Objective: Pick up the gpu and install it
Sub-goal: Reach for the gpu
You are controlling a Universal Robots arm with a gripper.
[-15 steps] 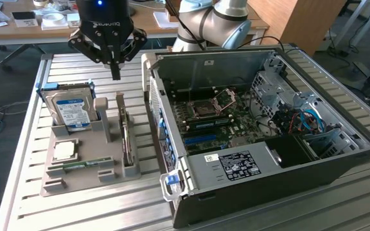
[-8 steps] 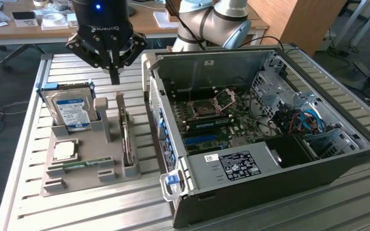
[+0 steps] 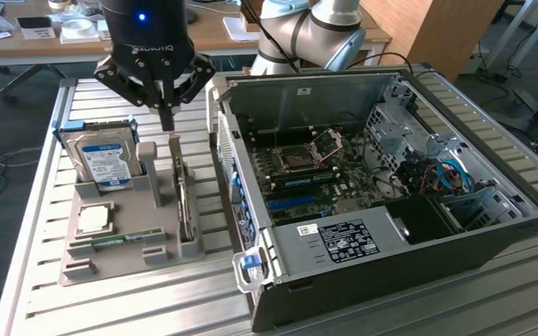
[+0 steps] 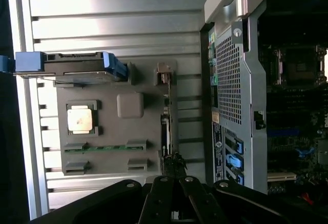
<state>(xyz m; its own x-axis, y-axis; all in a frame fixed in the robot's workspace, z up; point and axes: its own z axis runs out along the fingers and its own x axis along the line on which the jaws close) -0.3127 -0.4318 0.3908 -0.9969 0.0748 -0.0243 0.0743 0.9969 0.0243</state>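
The gpu (image 3: 184, 203) is a thin card standing on its edge in a slot at the side of the grey holder tray (image 3: 124, 262) nearest the computer case. Seen edge-on in the wrist view, the gpu (image 4: 165, 112) runs along the tray's side as a narrow dark strip. My gripper (image 3: 167, 124) hangs well above the card's near part, and its dark fingers are pressed together with nothing between them. In the wrist view the gripper (image 4: 174, 158) sits over the near end of that strip. The tips do not touch the card.
The tray also holds a blue-labelled hard drive (image 3: 106, 159), a square processor (image 3: 94, 219) and a green memory stick (image 3: 120, 240). The open computer case (image 3: 372, 210), motherboard exposed, lies at the exterior view's right on the slatted metal table (image 3: 110, 308). A cluttered desk stands behind.
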